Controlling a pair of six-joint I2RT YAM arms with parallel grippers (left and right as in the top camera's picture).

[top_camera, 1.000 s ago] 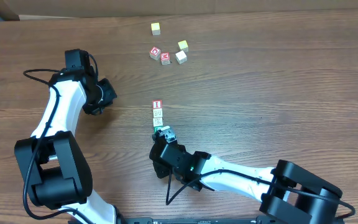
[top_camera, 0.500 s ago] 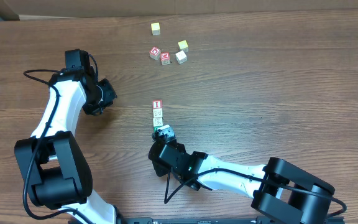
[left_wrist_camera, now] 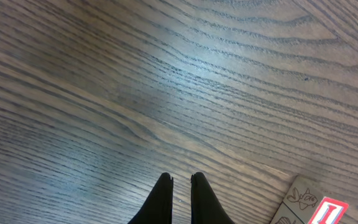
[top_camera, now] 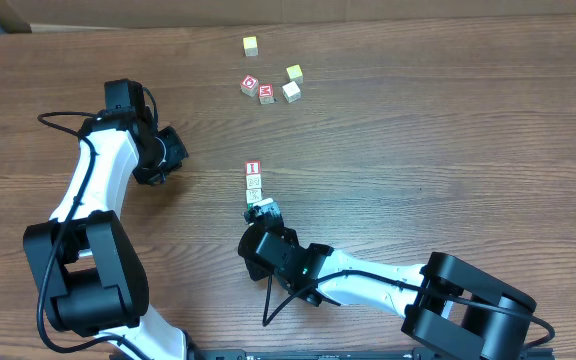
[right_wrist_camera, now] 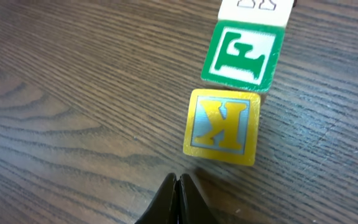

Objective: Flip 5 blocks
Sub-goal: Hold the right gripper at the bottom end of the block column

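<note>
Both fingers of the right claw (right_wrist_camera: pixel 178 186) meet, empty, just short of the yellow K block (right_wrist_camera: pixel 222 127), with the green block (right_wrist_camera: pixel 244 55) beyond it.

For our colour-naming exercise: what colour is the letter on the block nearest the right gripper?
Yellow: the K block shows best in the right wrist view.

Wooden table (top_camera: pixel 448 150) — row of blocks (top_camera: pixel 254 182), scattered cubes (top_camera: pixel 266 93)
</note>
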